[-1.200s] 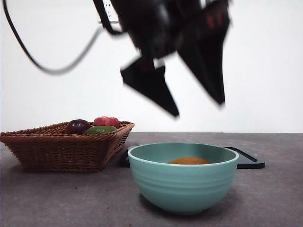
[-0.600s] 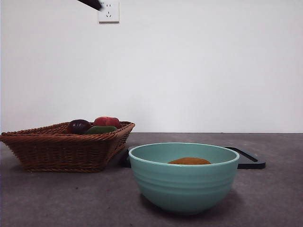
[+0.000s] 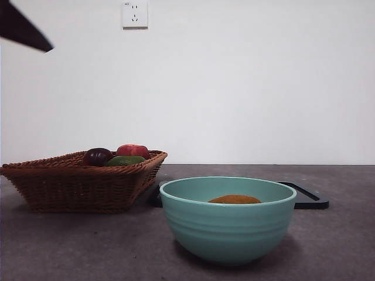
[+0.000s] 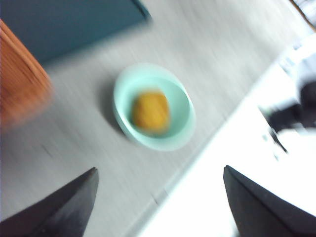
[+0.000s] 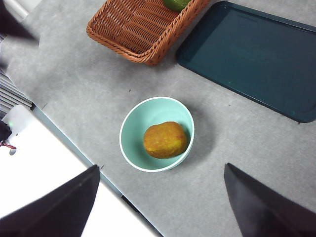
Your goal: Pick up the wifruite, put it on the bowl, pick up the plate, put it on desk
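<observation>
Inside bowl point(image 5: 129, 143) — wifruite point(image 5: 165, 139) — unlabelled.

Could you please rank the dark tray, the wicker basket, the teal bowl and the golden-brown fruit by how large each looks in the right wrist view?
1. Dark teal flat rectangular tray, largest.
2. Brown woven wicker basket, though cut off by the picture's edge, so unsure against the tray.
3. Glossy teal round ceramic bowl.
4. Golden-brown oval fruit, smallest, lying inside the bowl.

You see the small golden-brown oval wifruite point(image 5: 165, 139) lying inside the deep, glossy teal-green ridged bowl point(image 3: 227, 231). That bowl stands upright near you on the dark grey matte desk point(image 3: 340, 246).
</observation>
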You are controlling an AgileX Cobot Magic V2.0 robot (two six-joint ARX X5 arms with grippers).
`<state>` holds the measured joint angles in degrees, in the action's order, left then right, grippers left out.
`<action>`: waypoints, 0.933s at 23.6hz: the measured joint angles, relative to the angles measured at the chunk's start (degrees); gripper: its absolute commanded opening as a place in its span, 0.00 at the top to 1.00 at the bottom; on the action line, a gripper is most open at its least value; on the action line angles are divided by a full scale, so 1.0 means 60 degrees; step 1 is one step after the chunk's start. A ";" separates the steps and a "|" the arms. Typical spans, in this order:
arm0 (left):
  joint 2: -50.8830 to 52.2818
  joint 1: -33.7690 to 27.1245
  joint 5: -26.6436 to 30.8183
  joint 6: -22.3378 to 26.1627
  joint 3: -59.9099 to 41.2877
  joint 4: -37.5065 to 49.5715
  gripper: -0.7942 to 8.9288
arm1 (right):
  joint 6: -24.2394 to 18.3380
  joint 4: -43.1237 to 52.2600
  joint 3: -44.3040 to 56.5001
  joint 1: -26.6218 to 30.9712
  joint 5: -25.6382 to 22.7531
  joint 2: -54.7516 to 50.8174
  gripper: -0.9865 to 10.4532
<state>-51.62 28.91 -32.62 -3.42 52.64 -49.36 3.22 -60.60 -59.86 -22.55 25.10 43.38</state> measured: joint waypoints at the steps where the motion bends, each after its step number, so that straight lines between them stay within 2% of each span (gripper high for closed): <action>1: -0.0004 0.0040 -0.0069 0.0120 0.0000 -0.0306 0.50 | 0.0000 0.0000 0.0000 0.0000 0.0000 0.0000 0.56; 6: -0.0004 0.0044 -0.0076 0.0419 0.0000 -0.0521 0.50 | 0.0000 0.0000 0.0000 0.0000 0.0000 0.0000 0.56; 15: -0.0004 0.0047 -0.0076 0.0423 0.0000 -0.0514 0.50 | 0.0062 -0.0022 0.0000 0.0000 0.0000 0.0044 0.56; 22: -0.0004 0.0047 -0.0076 0.0423 0.0000 -0.0441 0.50 | 0.0517 0.0233 0.0514 -0.0055 0.0000 0.0382 0.56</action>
<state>-51.64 29.19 -33.08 -0.89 52.64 -52.01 6.33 -59.20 -56.77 -22.87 25.10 45.67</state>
